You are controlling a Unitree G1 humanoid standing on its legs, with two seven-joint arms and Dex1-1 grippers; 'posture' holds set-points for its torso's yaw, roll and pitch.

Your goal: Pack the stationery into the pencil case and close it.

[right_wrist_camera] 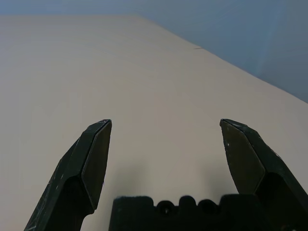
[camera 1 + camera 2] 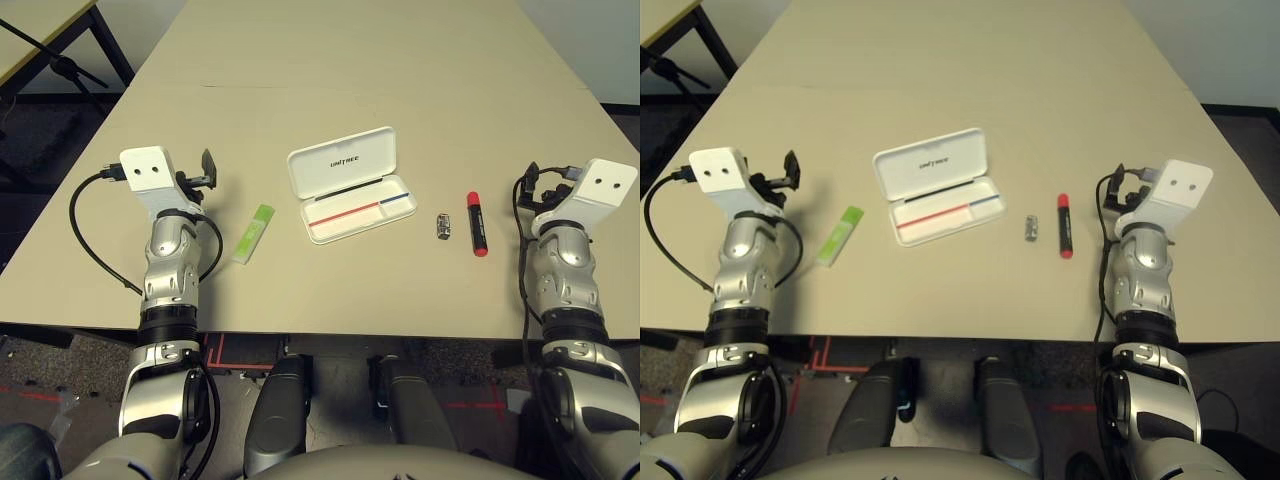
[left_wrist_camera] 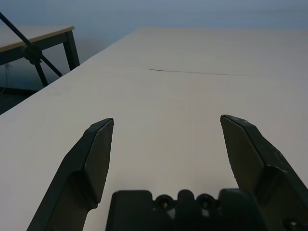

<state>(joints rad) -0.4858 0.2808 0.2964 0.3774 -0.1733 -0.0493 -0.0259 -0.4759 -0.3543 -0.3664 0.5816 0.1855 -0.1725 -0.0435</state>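
Observation:
The white pencil case (image 2: 342,162) lies open at the table's middle, its lid tilted back and a red and blue line in its tray. A light-green flat stick (image 2: 253,233) lies to its left. On the case's right lie a tiny silvery-black metal piece (image 2: 443,226) and a black marker with red ends. My left gripper (image 3: 166,126) hovers open and empty left of the green stick. Over the table right of the marker, my right gripper (image 1: 165,126) is open too, nothing between its fingers.
The beige table (image 2: 330,80) stretches far back, with a seam across it behind the case. Another table with a black stand (image 2: 60,60) stands off the far left. Black cables loop beside both forearms.

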